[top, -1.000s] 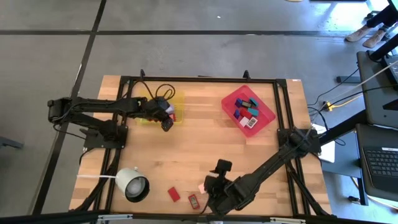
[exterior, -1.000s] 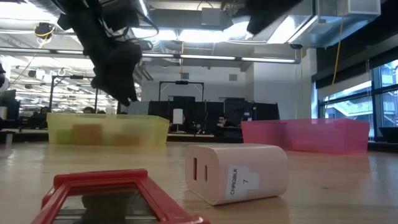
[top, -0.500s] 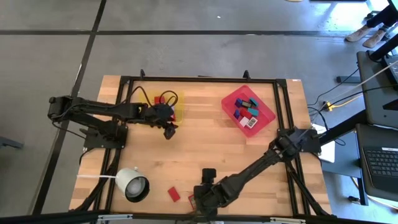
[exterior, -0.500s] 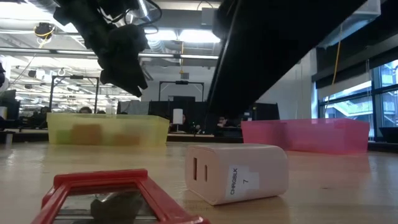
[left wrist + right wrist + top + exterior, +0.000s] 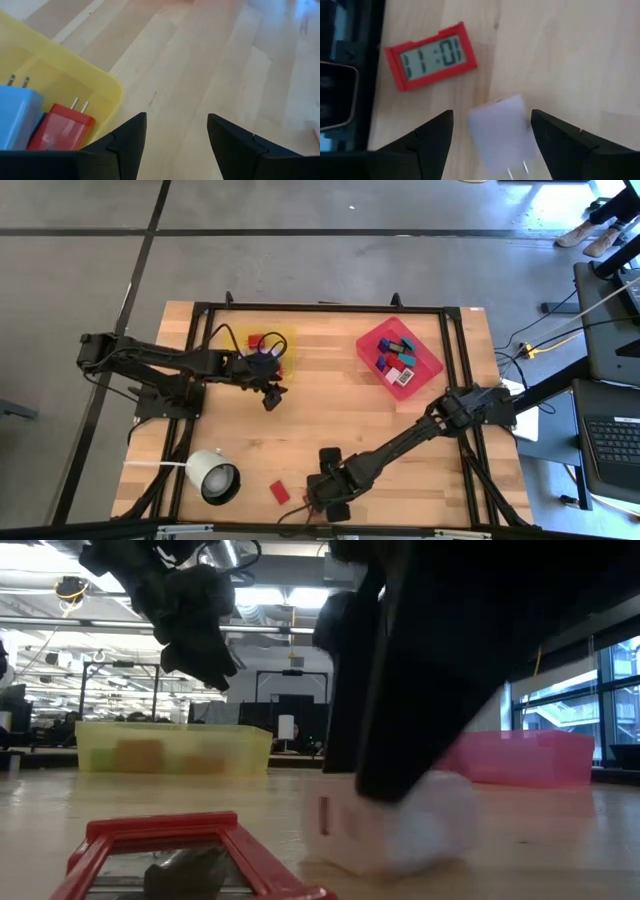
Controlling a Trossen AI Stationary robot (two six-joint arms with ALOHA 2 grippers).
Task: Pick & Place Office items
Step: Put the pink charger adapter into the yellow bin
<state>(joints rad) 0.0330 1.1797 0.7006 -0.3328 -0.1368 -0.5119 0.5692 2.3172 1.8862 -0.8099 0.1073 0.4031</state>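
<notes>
White plastic plug-in charger block [image 5: 501, 131], near the table's front edge beside the red digital clock [image 5: 431, 56]: my right gripper [image 5: 490, 137], fingers apart, straddles it for pickup.

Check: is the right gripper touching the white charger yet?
Apart. Right wrist view: charger lies between the open right gripper's fingers, with wood showing on both sides.

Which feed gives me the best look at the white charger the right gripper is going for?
Right wrist view: the white charger lies whole between the open right gripper's fingers, prongs showing. The low view half hides it behind the arm; the high view hides it; the left wrist view misses it.
</notes>
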